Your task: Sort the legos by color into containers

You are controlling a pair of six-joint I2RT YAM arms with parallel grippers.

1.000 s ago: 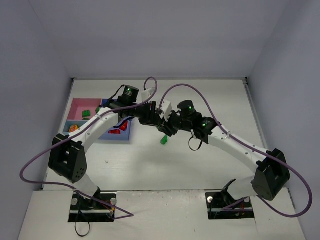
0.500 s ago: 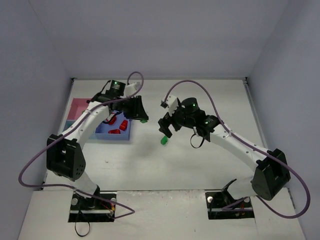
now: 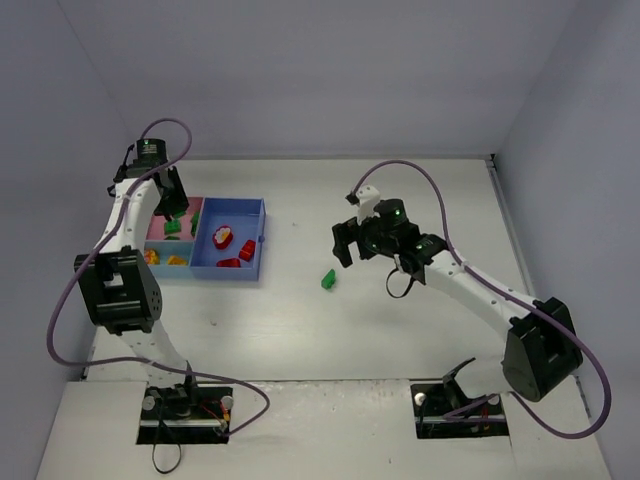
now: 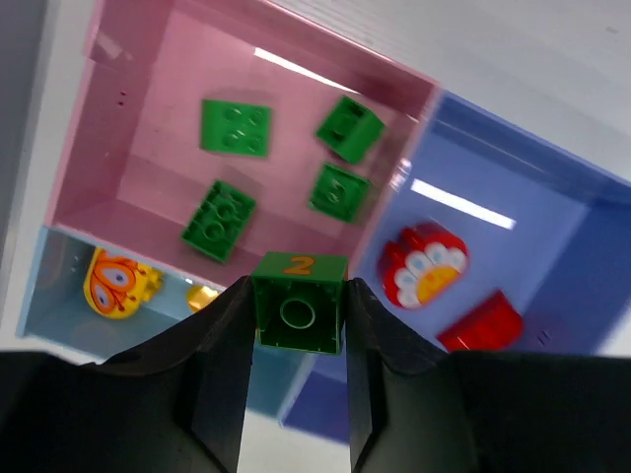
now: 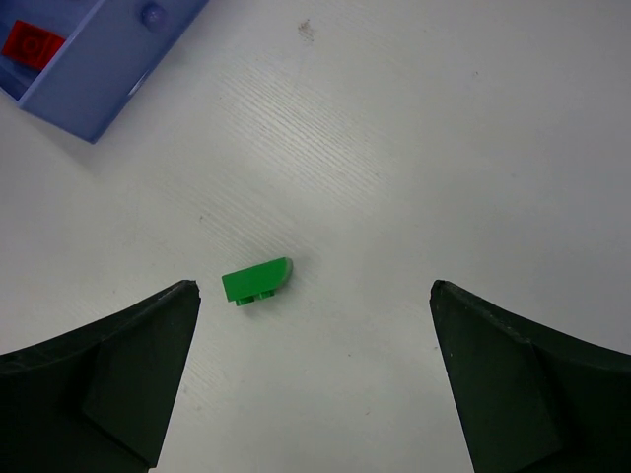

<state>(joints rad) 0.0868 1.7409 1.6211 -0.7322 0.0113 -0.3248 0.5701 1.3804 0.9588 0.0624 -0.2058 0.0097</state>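
Note:
My left gripper (image 4: 298, 288) is shut on a green square lego marked "2" (image 4: 299, 305), hanging above the seam between the pink container (image 4: 128, 187) and the light-blue container (image 4: 59, 305). From the top view the left gripper (image 3: 168, 195) is over the pink container (image 3: 158, 207). Several green legos (image 4: 236, 128) lie in the pink one, red legos (image 4: 483, 323) in the blue container (image 3: 252, 225), and yellow ones (image 4: 113, 283) in the light-blue one. A green rounded lego (image 5: 257, 281) lies alone on the table (image 3: 327, 280). My right gripper (image 5: 314, 286) hovers open above it, empty (image 3: 345, 243).
The joined containers stand at the table's left side, close to the left wall. Purple cables loop above both arms. White table surface (image 3: 420, 200) stretches to the right and back of the loose lego.
The left arm swung from the middle of the table out left over the containers, carrying the green lego. The right gripper opened and drew back to the right. The rounded green lego stayed put.

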